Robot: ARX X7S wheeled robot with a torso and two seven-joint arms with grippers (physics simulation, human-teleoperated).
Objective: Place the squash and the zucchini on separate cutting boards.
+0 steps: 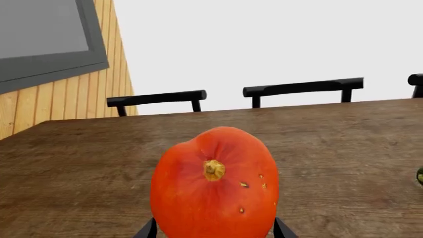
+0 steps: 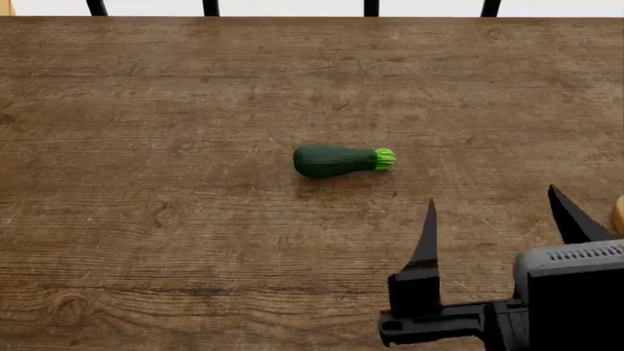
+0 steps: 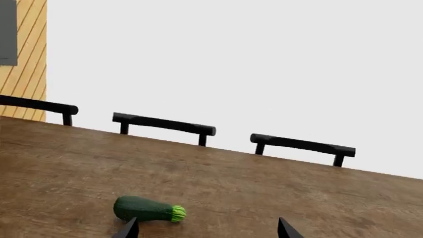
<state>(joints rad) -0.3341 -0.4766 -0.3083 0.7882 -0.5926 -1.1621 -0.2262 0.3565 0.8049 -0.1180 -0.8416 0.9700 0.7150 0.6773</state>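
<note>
The orange-red squash point(image 1: 213, 186) fills the space between the fingers of my left gripper point(image 1: 215, 230). The black fingers press against both of its sides, so the gripper is shut on it. The squash and the left gripper are out of the head view. The dark green zucchini point(image 2: 337, 160) lies on the wooden table point(image 2: 146, 110) with its light-green stem end to the right. It also shows in the right wrist view point(image 3: 146, 208). My right gripper point(image 2: 492, 199) is open and empty, near and to the right of the zucchini. A light tan sliver point(image 2: 618, 213), perhaps a cutting board, shows at the right edge.
Black chairs point(image 3: 164, 124) stand along the table's far edge, and they also show in the left wrist view point(image 1: 302, 88). A wood-panelled wall with a grey frame point(image 1: 66, 94) is at the far left. A dark green edge of the zucchini point(image 1: 420, 176) shows in the left wrist view.
</note>
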